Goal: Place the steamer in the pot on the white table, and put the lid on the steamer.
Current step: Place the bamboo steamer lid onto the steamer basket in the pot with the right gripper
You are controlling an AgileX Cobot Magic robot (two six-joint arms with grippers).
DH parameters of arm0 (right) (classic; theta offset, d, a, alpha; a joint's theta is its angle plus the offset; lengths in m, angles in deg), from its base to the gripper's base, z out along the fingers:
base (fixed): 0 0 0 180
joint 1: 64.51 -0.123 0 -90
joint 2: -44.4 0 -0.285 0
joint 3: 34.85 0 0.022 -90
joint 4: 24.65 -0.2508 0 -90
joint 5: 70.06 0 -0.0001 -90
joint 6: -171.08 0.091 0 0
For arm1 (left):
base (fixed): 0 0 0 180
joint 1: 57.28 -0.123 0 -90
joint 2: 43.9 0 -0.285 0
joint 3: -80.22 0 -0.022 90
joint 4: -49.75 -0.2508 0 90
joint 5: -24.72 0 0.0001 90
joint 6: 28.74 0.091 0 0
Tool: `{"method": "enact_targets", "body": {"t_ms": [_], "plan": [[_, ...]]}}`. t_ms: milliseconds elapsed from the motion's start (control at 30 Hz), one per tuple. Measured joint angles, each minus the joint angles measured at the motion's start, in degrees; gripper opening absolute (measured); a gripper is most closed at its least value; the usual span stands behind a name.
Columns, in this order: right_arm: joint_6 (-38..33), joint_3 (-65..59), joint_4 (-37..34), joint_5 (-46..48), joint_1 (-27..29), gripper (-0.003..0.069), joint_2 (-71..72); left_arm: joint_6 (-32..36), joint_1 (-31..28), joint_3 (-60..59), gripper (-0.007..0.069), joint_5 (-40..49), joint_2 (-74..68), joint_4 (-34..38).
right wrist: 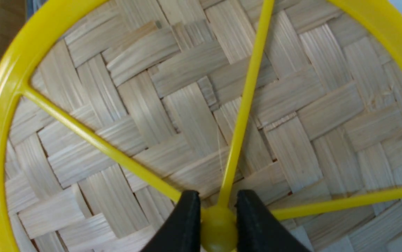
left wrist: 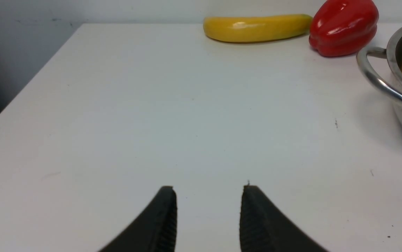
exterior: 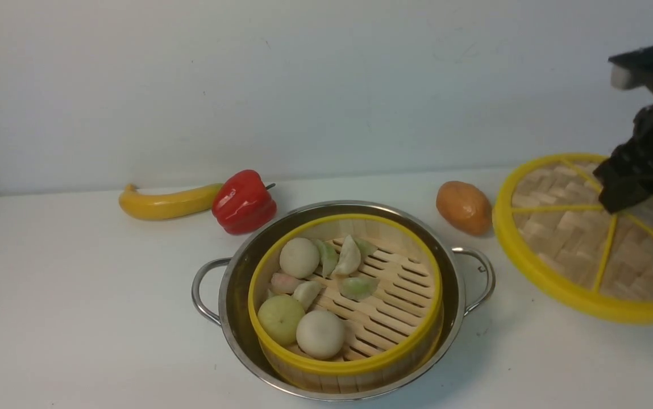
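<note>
Tilted at the right side of the desk (exterior: 76, 295), apart from the pot (exterior: 229, 284): the lid (exterior: 565, 244), pinched at its yellow centre knob (right wrist: 219, 229) by the clenched right end effector (right wrist: 218, 201). Already seated inside the pot: the steamer (exterior: 349, 366). Released and grasping nothing, low over bare desk: the left end effector (left wrist: 209, 190). Probably light and stiff, being woven bamboo in a hard rim. Small, smooth knob, so likely prone to swivel or slip. Best kept gripped squarely at the centre and levelled before lowering onto the steamer's rim.
</note>
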Motion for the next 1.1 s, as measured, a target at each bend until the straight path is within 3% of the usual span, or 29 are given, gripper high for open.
{"method": "enact_targets", "body": {"t_ms": [200, 567, 1100], "plan": [[-3.71, 2.72, -4.34, 0.29, -3.59, 0.0111, 0.00, 0.00, 0.00, 0.00, 0.0248, 0.00, 0.00, 0.00], [-4.37, 3.03, -4.14, 0.64, -23.62, 0.0111, -0.47, 0.00, 0.00, 0.00, 0.0248, 0.00, 0.00, 0.00], [-0.62, 15.63, -2.62, 0.22, -31.94, 0.0111, -11.56, 0.00, 0.00, 0.00, 0.0248, 0.00, 0.00, 0.00]]}}
